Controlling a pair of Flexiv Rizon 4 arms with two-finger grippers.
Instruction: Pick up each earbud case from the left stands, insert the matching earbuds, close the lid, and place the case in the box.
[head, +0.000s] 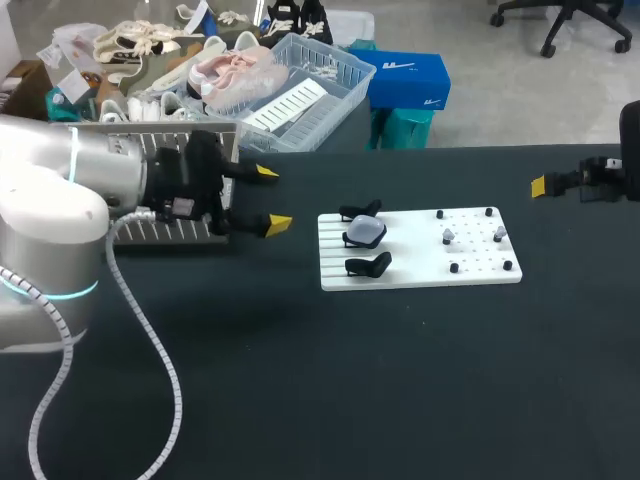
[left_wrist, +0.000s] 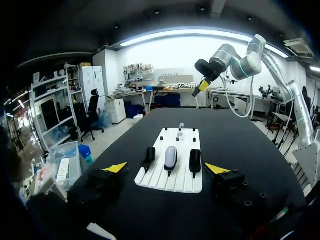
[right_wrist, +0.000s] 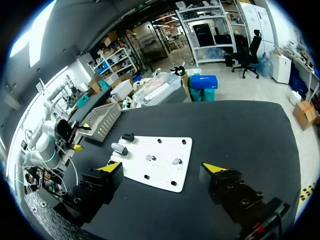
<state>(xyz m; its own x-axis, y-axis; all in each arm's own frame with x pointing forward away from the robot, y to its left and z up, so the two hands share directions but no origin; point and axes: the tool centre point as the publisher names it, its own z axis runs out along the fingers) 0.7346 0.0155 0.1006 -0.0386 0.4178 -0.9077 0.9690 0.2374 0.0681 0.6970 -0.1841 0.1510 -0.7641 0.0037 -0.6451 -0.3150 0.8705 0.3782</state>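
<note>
- A black table (head: 400, 380) carries a white board (head: 420, 270) near its middle.
- On the board's left end stand three black stands in a row: an empty one (head: 361, 211) farthest, one with a pale grey earbud case (head: 364, 233) in the middle and another empty one (head: 368, 265) nearest.
- Two small pale earbuds (head: 448, 236) sit on the board's right half, among black pegs (head: 454, 267).
- The left gripper (head: 272, 198) hovers left of the board, fingers spread and holding nothing.
- A white slatted basket (head: 175, 232) sits behind it at the table's left.
- The right gripper (right_wrist: 162, 167) hangs far right, released and empty.
</note>
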